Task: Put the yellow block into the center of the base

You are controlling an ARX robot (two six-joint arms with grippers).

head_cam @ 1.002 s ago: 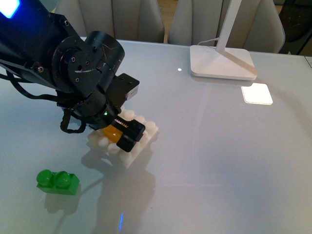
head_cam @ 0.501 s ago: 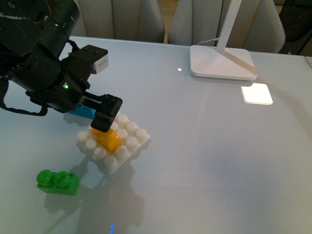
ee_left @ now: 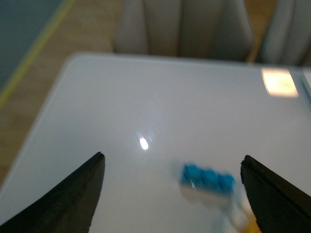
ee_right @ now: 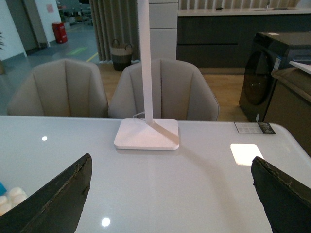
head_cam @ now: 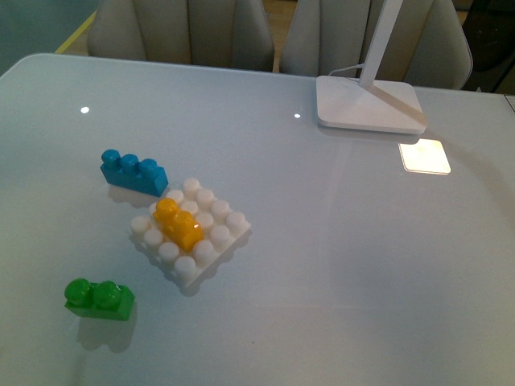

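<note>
The yellow block (head_cam: 178, 223) sits on the studs in the middle of the white base (head_cam: 217, 251), left of the table's centre in the front view. Neither arm shows in the front view. My left gripper (ee_left: 172, 191) is open and empty, held above the table, with the blurred blue brick (ee_left: 208, 178) between its fingers and a sliver of the base and yellow block by one fingertip. My right gripper (ee_right: 170, 194) is open and empty over bare table; the base's corner (ee_right: 9, 198) shows at the frame's edge.
A blue three-stud brick (head_cam: 133, 171) lies just behind the base. A green two-stud brick (head_cam: 98, 298) lies near the front left. A white lamp foot (head_cam: 368, 104) with its cable stands at the back right, also in the right wrist view (ee_right: 146, 134). Chairs stand behind the table.
The left arm, which covered the base and held the yellow block, has let go and drawn back out of the front view. The block stays on the base. The base shifted slightly left.
</note>
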